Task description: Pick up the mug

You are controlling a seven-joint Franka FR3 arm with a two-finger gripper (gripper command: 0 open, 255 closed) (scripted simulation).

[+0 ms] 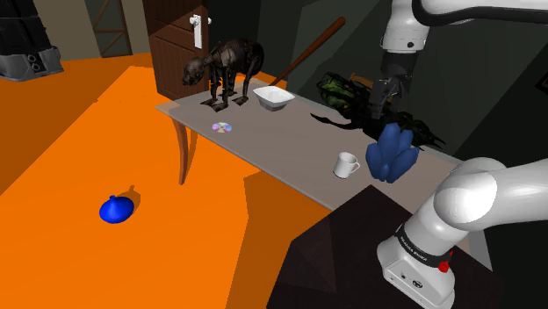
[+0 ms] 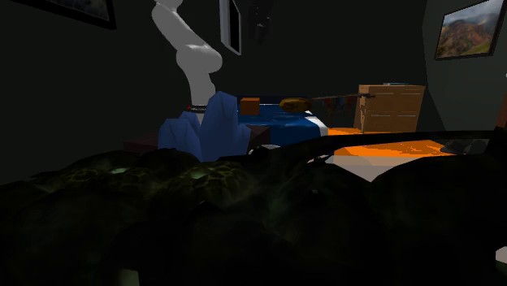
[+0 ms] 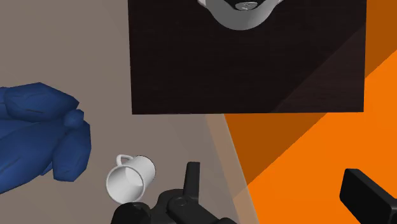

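**While your jaws stand open, the mug sits outside them**

As you look down along the jaws, you find the two black fingers (image 3: 192,179) set well apart, with nothing clasped. Between them lie the worktop's edge and the bright orange floor (image 3: 305,159). The small white mug with a loop handle (image 3: 130,179) stands upright on the flat grey-brown worktop (image 3: 172,137), its mouth turned up toward the jaws. It sits on the outer side of one finger, not in the gap between the two, and neither finger touches it. Further out from the jaws on that same side lies a lumpy deep-blue object (image 3: 38,137), near the mug but with a strip of bare worktop between them. Past the fingertips you see the dark, box-shaped stand (image 3: 248,57), which butts against the worktop. From the shoulder view you can check the height: the jaws hang well above the worktop, and the mug lies lower, between them and the stand, just beside the blue object.
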